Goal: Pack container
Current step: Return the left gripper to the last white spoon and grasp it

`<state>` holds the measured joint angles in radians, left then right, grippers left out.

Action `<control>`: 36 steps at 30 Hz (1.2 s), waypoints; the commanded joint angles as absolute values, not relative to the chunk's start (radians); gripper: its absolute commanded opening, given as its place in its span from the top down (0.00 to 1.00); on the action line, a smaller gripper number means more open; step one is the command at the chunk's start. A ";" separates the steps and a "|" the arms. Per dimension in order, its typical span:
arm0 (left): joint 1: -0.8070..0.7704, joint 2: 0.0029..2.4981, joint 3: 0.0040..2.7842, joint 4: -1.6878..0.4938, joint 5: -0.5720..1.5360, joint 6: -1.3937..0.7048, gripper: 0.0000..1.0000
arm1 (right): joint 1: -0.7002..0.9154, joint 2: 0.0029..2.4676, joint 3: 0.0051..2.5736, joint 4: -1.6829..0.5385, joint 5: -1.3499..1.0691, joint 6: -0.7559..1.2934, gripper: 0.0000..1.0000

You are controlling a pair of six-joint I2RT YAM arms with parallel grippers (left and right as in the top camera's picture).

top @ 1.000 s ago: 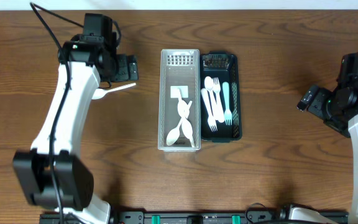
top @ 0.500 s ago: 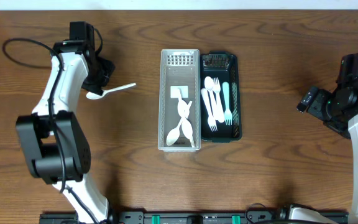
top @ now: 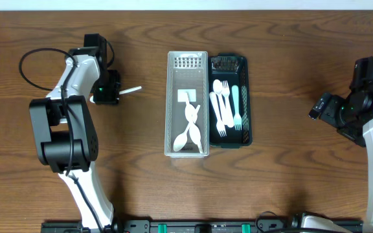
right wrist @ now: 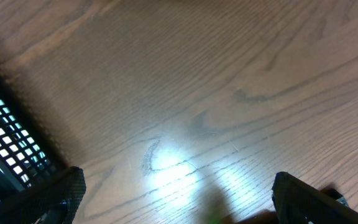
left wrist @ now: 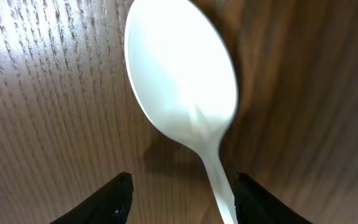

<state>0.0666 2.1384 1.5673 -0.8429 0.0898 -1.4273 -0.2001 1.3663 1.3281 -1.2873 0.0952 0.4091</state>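
A white plastic spoon (top: pixel 129 90) lies on the wooden table left of the containers; much of its handle and an edge of its bowl show in the overhead view. In the left wrist view its bowl (left wrist: pixel 182 78) lies at the upper middle of the frame and its handle runs down between the jaws. My left gripper (left wrist: pixel 179 199) is open, low over the spoon, with a finger on each side of the handle. A clear container (top: pixel 173 103) holds several white spoons. A dark container (top: pixel 246 97) beside it holds white forks and a pale blue fork. My right gripper (right wrist: pixel 173 199) is open and empty over bare table at the far right.
The two containers stand side by side at the table's middle. The dark container's grid wall (right wrist: pixel 5 155) shows at the left edge of the right wrist view. Bare wood lies on both sides of the containers.
My left arm has swung back and lowered over the spoon, covering most of its bowl. The spoon and the right arm have not moved.
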 commanded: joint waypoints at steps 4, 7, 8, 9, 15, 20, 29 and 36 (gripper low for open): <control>0.076 2.184 1.561 -0.850 0.067 -1.481 0.47 | -0.209 1.367 1.326 -1.302 0.109 0.403 0.01; 0.076 2.193 1.561 -0.854 0.067 -1.481 0.51 | -0.209 1.367 1.326 -1.311 0.109 0.403 0.01; 0.077 2.194 1.561 -0.855 0.067 -1.481 0.52 | -0.209 1.367 1.326 -1.314 0.109 0.403 0.01; 0.078 2.197 1.561 -0.859 0.067 -1.481 0.54 | -0.209 1.367 1.326 -1.317 0.109 0.403 0.01; 0.078 2.199 1.561 -0.929 0.067 -1.480 0.69 | -0.209 1.367 1.326 -1.329 0.109 0.403 0.01; 0.078 2.199 1.561 -0.986 0.068 -1.361 0.92 | -0.209 1.367 1.326 -1.332 0.109 0.403 0.01; 0.076 2.183 1.562 -1.000 0.121 -0.728 0.94 | -0.209 1.367 1.326 -1.328 0.109 0.403 0.01; 0.056 2.046 1.570 -1.016 0.207 -0.233 0.94 | -0.209 1.367 1.326 -1.328 0.109 0.403 0.01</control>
<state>0.0685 2.1445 1.5669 -1.0069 0.1650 -0.5362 -0.2001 1.3663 1.3281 -1.3273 0.0952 0.4091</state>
